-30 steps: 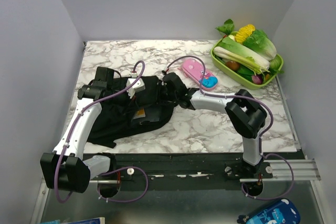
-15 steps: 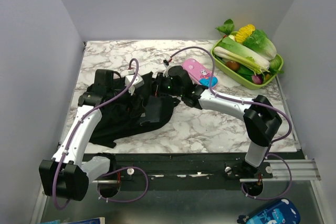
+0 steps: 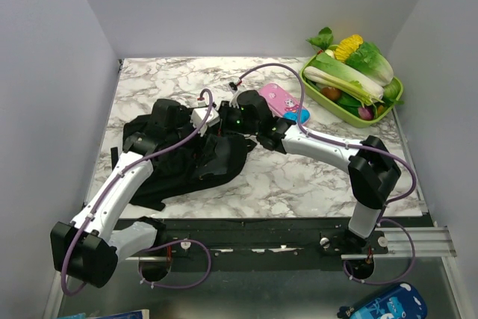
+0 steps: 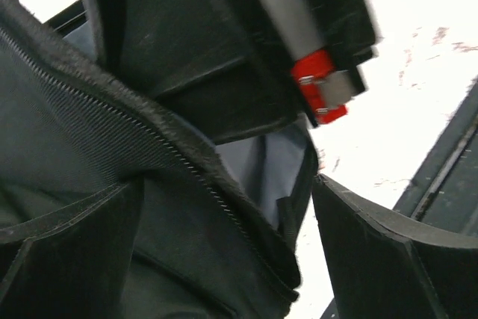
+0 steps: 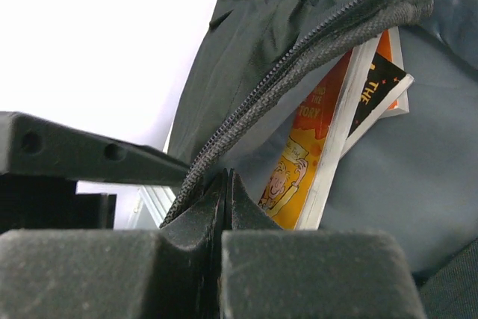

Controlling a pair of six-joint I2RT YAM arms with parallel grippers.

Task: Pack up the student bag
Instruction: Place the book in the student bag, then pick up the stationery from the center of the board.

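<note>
The student bag lies just left of the pink case, mouth toward it; the right gripper, nearer the case, is clamped on the zipper rim, while the left gripper, farther off, gapes empty over that rim.

the left gripper is further right now than a second ago, close up against the right gripper over the right end of the student bag. its elbow has slid slightly left. the right gripper sits a little further from the robot than before. its arm is stretched out more, with the elbow nearer the right edge of the table. the bag's right end looks more bunched up.
</note>
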